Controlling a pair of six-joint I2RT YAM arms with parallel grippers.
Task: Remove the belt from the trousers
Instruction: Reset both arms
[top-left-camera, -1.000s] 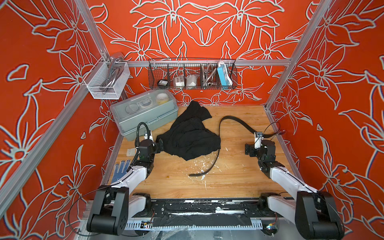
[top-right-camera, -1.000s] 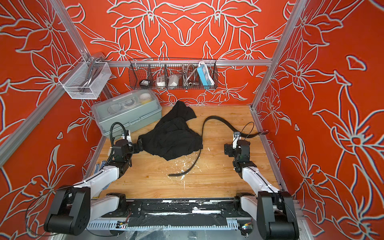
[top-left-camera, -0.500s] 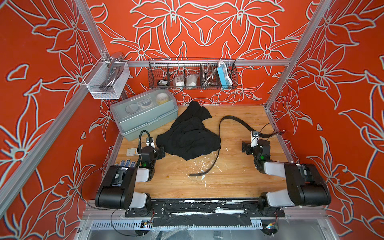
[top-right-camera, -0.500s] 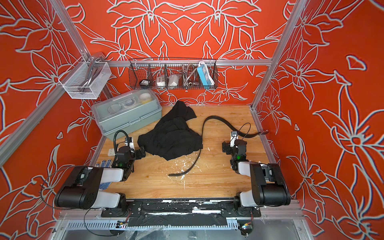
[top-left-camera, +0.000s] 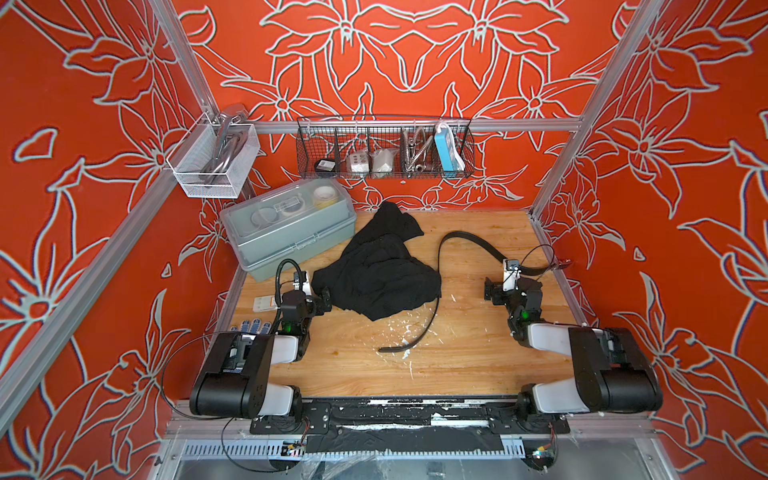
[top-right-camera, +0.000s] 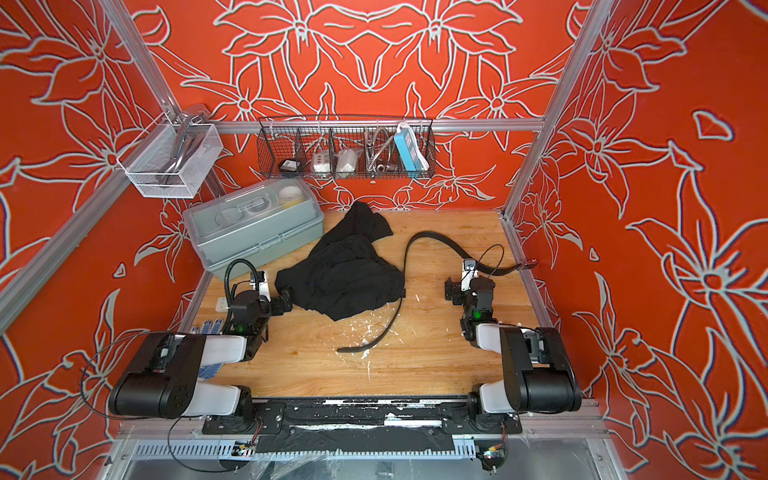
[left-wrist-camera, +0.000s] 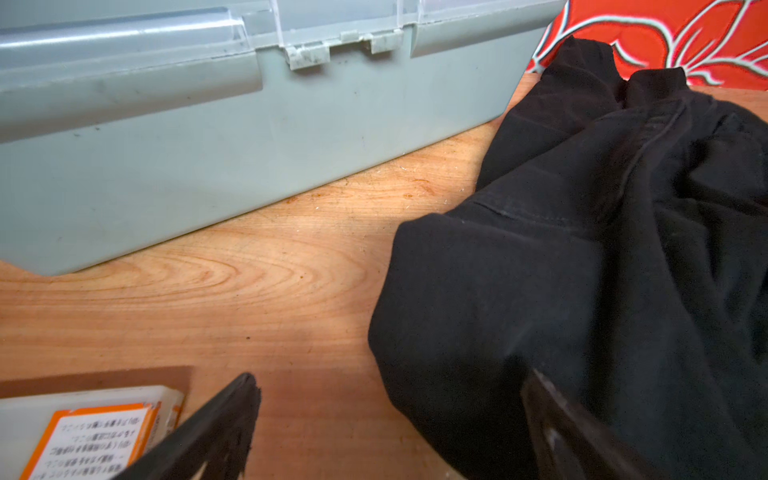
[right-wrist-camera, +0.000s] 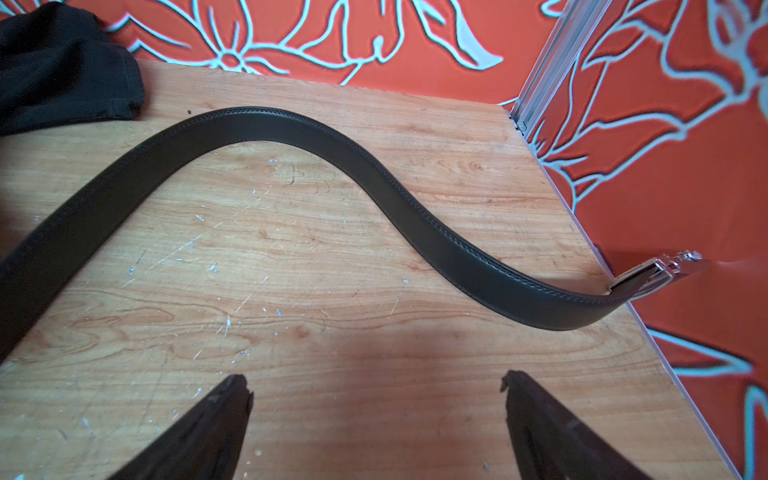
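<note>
The black trousers (top-left-camera: 374, 270) (top-right-camera: 340, 278) lie crumpled on the wooden table (top-left-camera: 478, 357), left of middle. The black belt (top-left-camera: 469, 236) (top-right-camera: 436, 240) lies loose: one end near the front middle, then along the trousers' right edge, arching back and right to its silvery buckle (right-wrist-camera: 660, 274) at the right wall. Whether it still passes through cloth I cannot tell. My left gripper (top-left-camera: 322, 300) (left-wrist-camera: 392, 380) is open at the trousers' (left-wrist-camera: 602, 270) left edge. My right gripper (top-left-camera: 513, 287) (right-wrist-camera: 374, 378) is open over bare wood, just short of the belt (right-wrist-camera: 332, 137).
A grey lidded box (top-left-camera: 291, 232) stands at the back left. A small white packet with an orange label (left-wrist-camera: 83, 432) and a blue-dotted glove (top-left-camera: 249, 326) lie left of the left arm. A wire basket (top-left-camera: 384, 153) and a white mesh basket (top-left-camera: 212, 162) hang on the walls.
Both arms have folded back toward the front rail, drawing the left gripper slightly nearer and moving the right one slightly farther away. Belt and trousers lie as before. Both grippers stay open.
</note>
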